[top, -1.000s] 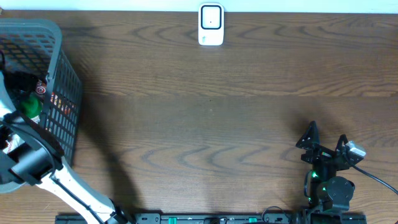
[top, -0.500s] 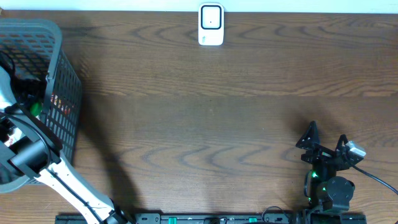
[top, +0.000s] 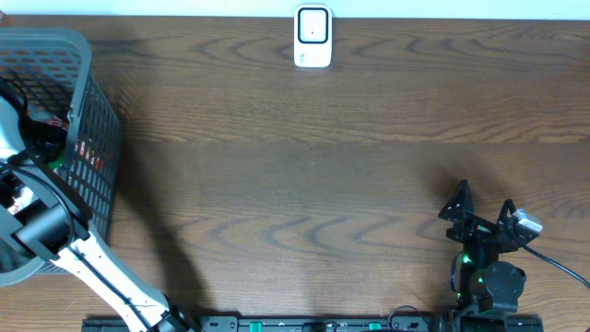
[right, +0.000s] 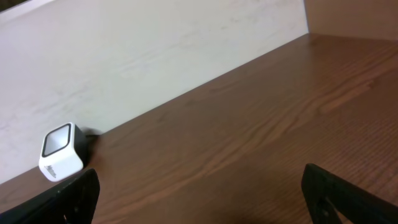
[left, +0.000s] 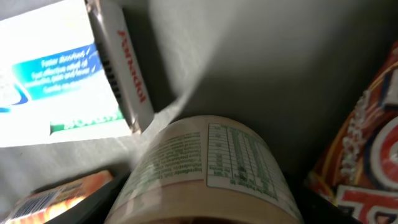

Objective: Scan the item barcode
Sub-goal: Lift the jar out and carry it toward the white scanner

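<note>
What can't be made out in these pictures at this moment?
- Left pincer: overhead, buried in the basket under its own arm; open or shut unclear.
- Jar: left wrist, too close; label blurred, barcode unreadable, base cut by the lower edge.
- Basket contents: overhead, screened by mesh and arm.
- Scanner: overhead, too small to read its face.

White left arm, black joint housing, black right arm, green lights, pointed black right gripper, black cable
</note>
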Robot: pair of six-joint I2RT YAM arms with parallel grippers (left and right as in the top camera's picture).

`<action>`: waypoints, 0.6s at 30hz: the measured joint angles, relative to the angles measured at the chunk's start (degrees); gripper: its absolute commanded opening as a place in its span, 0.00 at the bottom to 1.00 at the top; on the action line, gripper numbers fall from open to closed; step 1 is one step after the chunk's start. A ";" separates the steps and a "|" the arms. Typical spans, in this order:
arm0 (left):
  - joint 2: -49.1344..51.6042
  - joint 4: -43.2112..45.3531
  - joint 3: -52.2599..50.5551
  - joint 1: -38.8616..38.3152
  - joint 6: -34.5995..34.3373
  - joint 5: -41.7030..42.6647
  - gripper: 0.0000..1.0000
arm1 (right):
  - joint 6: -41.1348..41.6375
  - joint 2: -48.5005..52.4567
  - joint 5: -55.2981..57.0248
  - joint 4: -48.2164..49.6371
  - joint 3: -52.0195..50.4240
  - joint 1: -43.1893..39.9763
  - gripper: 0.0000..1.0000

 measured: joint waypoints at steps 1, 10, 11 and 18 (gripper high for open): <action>0.00 -0.57 0.07 0.00 0.20 0.00 0.61 | 0.00 0.00 0.00 0.00 0.00 0.00 0.99; -3.32 -3.85 2.73 0.00 1.51 0.70 0.61 | 0.00 0.00 0.00 0.00 0.00 0.00 0.99; -4.79 -3.89 2.95 0.00 1.77 0.92 0.61 | 0.00 0.00 0.00 0.00 0.00 0.00 0.99; -24.52 -4.00 4.79 0.04 2.05 5.86 0.61 | 0.00 0.00 -0.02 0.00 0.00 0.00 0.99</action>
